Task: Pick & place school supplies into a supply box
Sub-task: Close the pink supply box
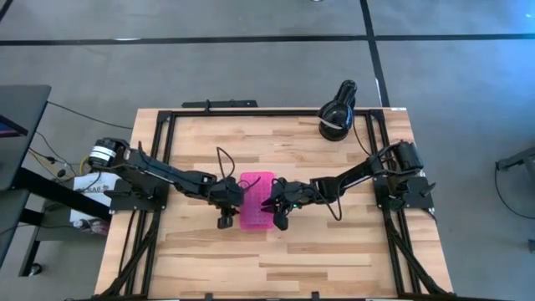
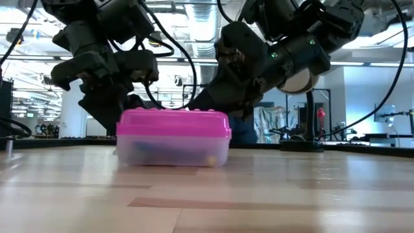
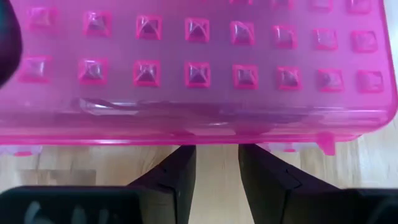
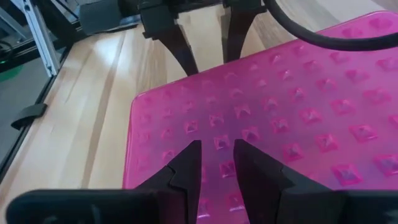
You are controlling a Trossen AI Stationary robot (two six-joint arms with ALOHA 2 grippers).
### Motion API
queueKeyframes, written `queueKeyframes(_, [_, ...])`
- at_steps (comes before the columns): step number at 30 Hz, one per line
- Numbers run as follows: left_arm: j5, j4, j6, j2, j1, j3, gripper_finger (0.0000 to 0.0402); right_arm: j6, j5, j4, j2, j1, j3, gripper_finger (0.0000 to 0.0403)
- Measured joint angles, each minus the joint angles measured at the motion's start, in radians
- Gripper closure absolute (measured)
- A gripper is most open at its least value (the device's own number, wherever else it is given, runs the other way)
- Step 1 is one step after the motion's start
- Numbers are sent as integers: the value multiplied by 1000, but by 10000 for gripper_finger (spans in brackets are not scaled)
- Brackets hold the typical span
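With its studded pink lid down, the clear-based plastic supply box [image 2: 173, 137] is looking packed and shut. Left gripper [image 3: 216, 163] beside it and right gripper [image 4: 216, 160] over it are both standing slightly apart, gripping nothing; backing away is probably coming next.

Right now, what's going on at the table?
The pink-lidded supply box sits closed mid-table, with coloured supplies faintly visible through its clear base. Both arms have converged on it: the left gripper at one long side, the right gripper over the opposite edge of the lid. Both grippers are slightly open, holding nothing. No loose supplies show on the wooden table.
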Motion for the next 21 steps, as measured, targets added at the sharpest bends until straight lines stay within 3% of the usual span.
queueKeyframes(21, [-7,15,15,6,13,0,288,52,-12,-9,18,-10,0,310])
